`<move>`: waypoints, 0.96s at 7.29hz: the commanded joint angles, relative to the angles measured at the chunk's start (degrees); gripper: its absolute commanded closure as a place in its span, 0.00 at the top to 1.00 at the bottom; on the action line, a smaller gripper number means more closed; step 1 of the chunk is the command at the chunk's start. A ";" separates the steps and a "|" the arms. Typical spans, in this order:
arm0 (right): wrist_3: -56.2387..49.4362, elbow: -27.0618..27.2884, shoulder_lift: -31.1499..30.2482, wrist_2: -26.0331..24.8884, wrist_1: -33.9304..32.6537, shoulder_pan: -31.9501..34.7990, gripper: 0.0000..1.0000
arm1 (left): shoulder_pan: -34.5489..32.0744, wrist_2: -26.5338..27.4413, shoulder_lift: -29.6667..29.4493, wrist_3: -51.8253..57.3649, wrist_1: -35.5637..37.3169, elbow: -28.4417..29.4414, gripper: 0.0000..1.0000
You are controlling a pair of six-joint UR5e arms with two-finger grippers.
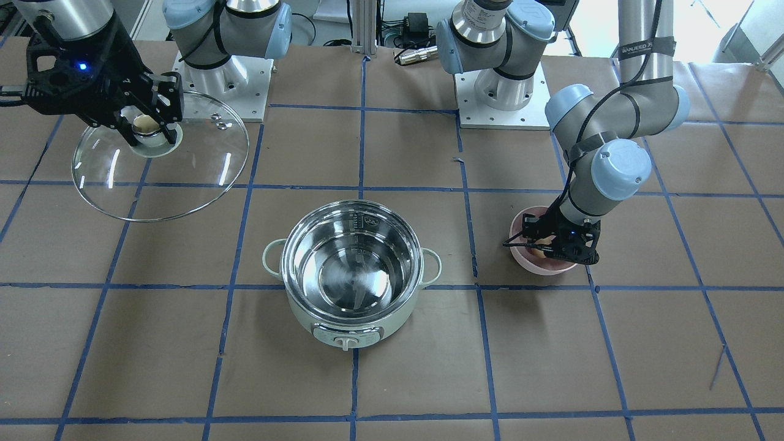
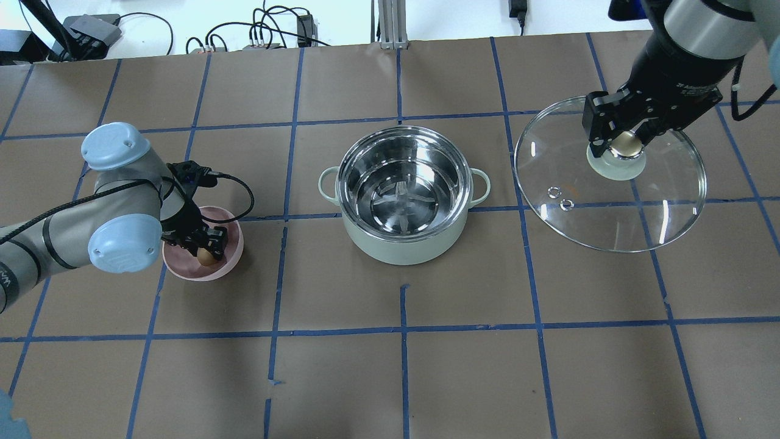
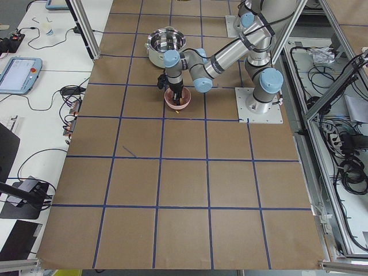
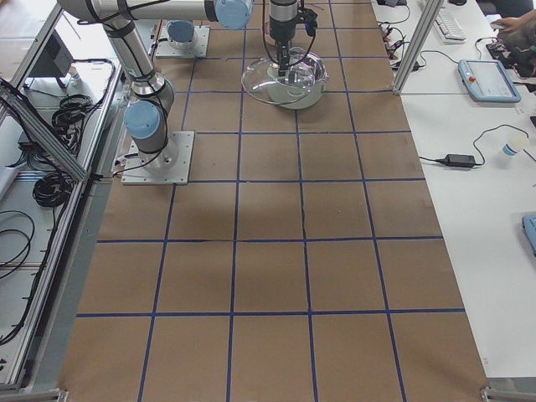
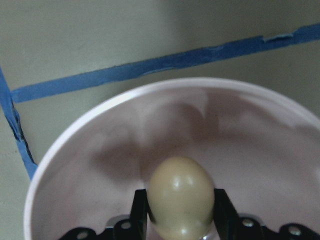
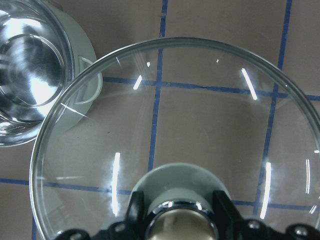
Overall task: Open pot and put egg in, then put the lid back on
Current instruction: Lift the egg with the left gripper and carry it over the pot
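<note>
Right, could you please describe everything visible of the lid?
The lid is a large round clear glass disc with a metal rim, two small vent holes and a pale green hub under a beige knob. The right gripper is shut on that knob, holding it roughly level, apparently off the table, beside the open pot.

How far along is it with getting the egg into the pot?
Done: the pot is open, its lid held aside by the right gripper. In hand: the left gripper grips the egg, not yet out of the pink bowl. Left: egg into pot, lid back on.
</note>
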 commanded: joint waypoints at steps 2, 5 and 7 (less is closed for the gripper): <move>0.06 -0.09 0.00 0.06 -0.06 0.07 0.33 | -1.14 0.52 4.31 -2.70 -9.07 5.63 0.07; -0.29 0.00 0.09 0.06 -0.06 -0.10 0.33 | -13.12 0.09 7.05 -16.90 -19.68 15.82 0.07; -0.47 0.00 0.17 0.06 -0.06 -0.63 0.33 | -25.26 -0.79 4.52 -31.57 -19.60 22.68 0.07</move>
